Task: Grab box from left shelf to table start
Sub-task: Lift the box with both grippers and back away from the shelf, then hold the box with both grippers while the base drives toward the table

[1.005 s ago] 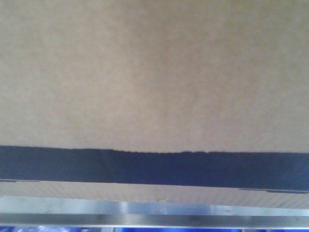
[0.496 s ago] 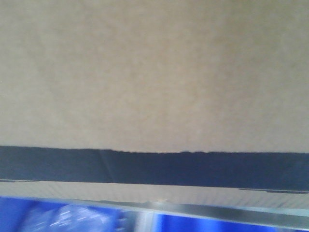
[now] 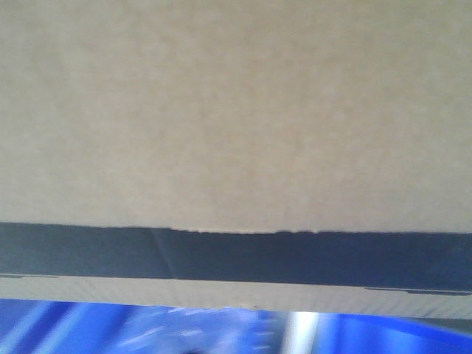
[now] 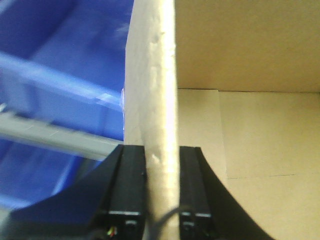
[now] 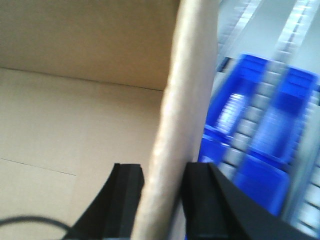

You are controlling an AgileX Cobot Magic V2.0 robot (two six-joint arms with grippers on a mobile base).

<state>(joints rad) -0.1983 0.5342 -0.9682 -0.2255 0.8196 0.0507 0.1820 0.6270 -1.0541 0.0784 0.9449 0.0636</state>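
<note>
The brown cardboard box [image 3: 236, 110] fills the front view, a black printed band [image 3: 236, 258] running across its lower part. In the left wrist view my left gripper [image 4: 161, 156] is shut on the box's left wall [image 4: 159, 75], one black finger on each side. The right wrist view shows my right gripper [image 5: 163, 174] shut on the box's right wall [image 5: 192, 75] in the same way. The box's bare inside [image 4: 260, 140] is open to both wrist cameras. A grey rail of the left shelf [image 4: 55, 136] runs past outside the box, blurred. The table is out of view.
Blue bins [image 5: 260, 150] on pale grey racking lie to the right of the box, blurred by motion. More blue [image 4: 60, 65] shows left of the box. Below the box in the front view is a blue blur with a pale upright strip [image 3: 299, 333].
The box keeps its place in the front view. The silver rail under it has tilted and slid out of sight, giving way to streaked blue. Both grippers hold as before.
</note>
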